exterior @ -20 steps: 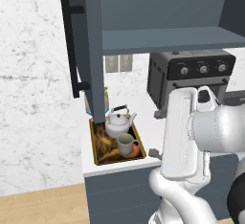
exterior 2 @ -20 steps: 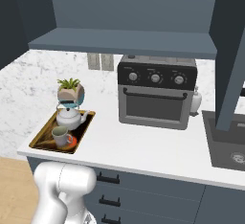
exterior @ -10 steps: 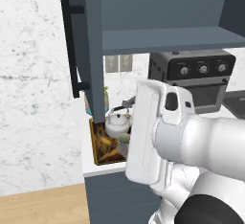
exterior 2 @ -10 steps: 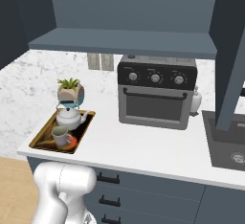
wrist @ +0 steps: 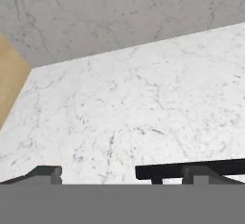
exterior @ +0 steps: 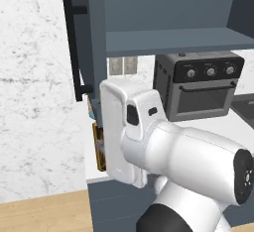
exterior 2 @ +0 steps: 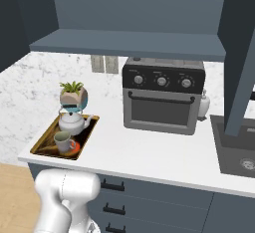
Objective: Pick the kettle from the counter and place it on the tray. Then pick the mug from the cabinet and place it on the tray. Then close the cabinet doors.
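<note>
In the right base view, the tray [exterior 2: 47, 150] lies nearest on the white counter [exterior 2: 149, 157], by its left front corner; it has a golden-brown rim and a dark patterned base, and its long axis runs from the counter's front edge back toward the wall. On it, toward the front, stands the small grey-green mug [exterior 2: 63, 141], upright, its darker mouth up. Just behind the mug on the same tray sits the squat white kettle [exterior 2: 72, 121], its knobbed lid under a thin dark arched handle and its short spout pointing right, toward the black toaster oven [exterior 2: 162, 100]. Just behind the tray stands a potted plant [exterior 2: 73, 95].

The gripper's [wrist: 119, 176] two dark tips show at the bottom of the hand view, spread wide with nothing between them, facing what looks like a marbled white wall.

Farther up, in the left base view, the cabinet [exterior: 168, 15] is open. Its left door [exterior: 92, 42] is swung out, the black bar handle [exterior: 73, 52] vertical.
</note>
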